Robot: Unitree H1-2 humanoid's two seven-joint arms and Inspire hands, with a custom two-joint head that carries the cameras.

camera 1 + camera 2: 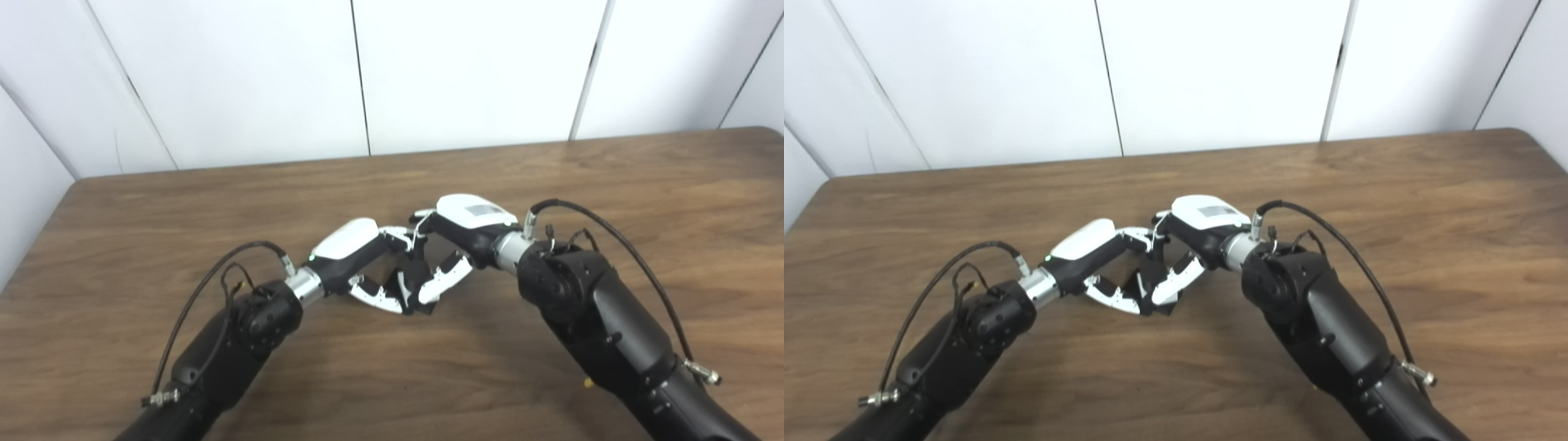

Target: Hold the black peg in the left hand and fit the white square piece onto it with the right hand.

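Observation:
My two hands meet over the middle of the brown table (551, 177). My left hand (361, 260) comes in from the left with its fingers curled around a black upright peg (419, 269), which also shows in the right eye view (1153, 277). My right hand (456, 236) comes in from the right. Its fingers (444, 278) curl in against the same peg from the other side, touching or nearly touching the left fingers. I cannot tell the white square piece apart from the white finger parts; it is hidden in the cluster of fingers.
The table's far edge (429, 150) runs along a white panelled wall. Black cables loop off both wrists, the left one (202, 288) and the right one (618, 239). Both forearms cross the near part of the table.

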